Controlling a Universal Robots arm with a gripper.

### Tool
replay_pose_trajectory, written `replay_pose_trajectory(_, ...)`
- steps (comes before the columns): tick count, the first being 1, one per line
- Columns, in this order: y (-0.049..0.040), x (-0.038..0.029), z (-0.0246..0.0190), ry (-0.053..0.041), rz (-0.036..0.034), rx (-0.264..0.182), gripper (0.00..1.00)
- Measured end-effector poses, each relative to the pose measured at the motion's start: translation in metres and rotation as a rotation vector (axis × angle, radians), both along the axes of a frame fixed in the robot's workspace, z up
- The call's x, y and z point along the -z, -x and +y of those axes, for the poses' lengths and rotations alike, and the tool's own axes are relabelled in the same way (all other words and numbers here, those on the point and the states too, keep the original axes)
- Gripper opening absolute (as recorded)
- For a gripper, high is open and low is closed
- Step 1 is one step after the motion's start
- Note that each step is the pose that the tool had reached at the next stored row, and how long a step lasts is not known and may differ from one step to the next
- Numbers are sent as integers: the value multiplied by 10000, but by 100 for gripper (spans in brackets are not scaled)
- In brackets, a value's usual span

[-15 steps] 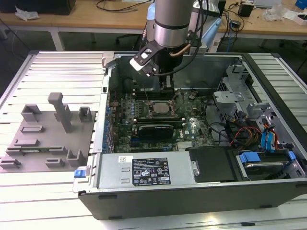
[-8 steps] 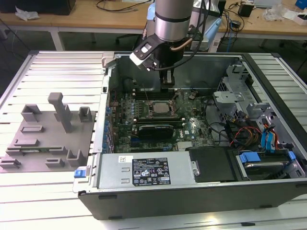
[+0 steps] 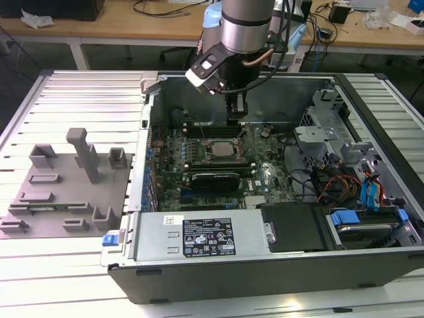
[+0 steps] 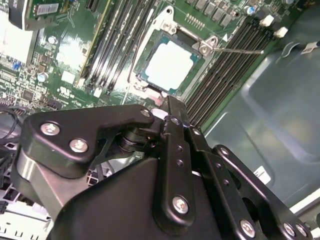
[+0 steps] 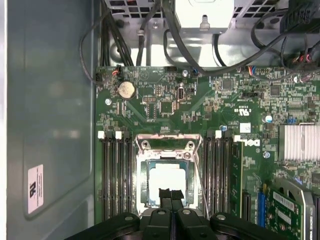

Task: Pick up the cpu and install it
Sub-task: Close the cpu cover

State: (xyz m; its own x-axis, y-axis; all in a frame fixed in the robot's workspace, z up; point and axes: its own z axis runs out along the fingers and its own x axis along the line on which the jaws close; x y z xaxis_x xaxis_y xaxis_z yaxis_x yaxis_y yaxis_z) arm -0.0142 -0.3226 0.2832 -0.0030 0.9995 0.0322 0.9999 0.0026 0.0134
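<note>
You had the cpu (image 3: 222, 152) lying flat in the black socket (image 3: 221, 141) of the green motherboard (image 3: 265, 173), just right of centre in the exterior view. In both wrist views it (image 5: 167, 181) showed as a small square chip with a pale, silvery-white metal top and a thin darker rim (image 4: 170, 65), and the glare washed out any marking on it. Rows of black memory slots (image 5: 115, 175) ran along two opposite sides of the socket.

Your arm (image 3: 246, 26) came down from the top centre of the exterior view into the open computer case (image 3: 371, 265). Its wrist pointed straight down over the motherboard. The jaws hung just above the cpu's far edge. They were drawn together, tip against tip, with nothing between them, and I could not tell whether the tips touched the chip.

The cpu faced metal side up. Being square, it had no long axis to speak of. Its edges ran in line with the socket and the memory slots. The gray tray (image 3: 66, 192) sat on the ribbed desk (image 3: 73, 93) at the exterior view's left, well apart from the chip.
</note>
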Motion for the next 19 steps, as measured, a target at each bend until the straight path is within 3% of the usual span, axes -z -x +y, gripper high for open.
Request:
replay_pose_trajectory(9, -144, 0, 0, 0, 0, -1, 11)
replay_pose_trajectory(19, -552, 0, -5, 0, 0, -2, 11)
